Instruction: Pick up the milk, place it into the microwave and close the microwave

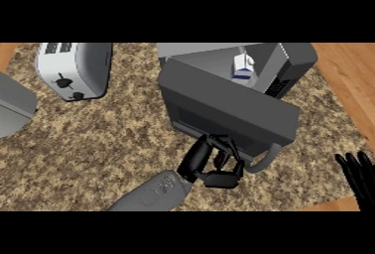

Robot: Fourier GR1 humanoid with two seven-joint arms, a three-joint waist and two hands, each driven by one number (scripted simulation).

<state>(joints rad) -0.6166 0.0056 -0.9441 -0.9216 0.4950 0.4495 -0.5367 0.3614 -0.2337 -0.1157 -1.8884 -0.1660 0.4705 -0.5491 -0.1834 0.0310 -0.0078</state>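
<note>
While milk [243, 68] stands upright inside microwave [293, 59], left robot hand [212, 166] curls against door [227, 111], holding nothing.

One microwave [289, 62] stands on the counter [88, 144], with one door [219, 106] and one milk carton [244, 68] inside. There is one toaster [73, 67], one grey object [15, 106] at the left edge, and two hands: left [212, 166], right [359, 173].

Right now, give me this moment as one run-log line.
milk carton: inside microwave | door: partly open | left hand: at door, by handle | right hand: resting open, right edge
</note>
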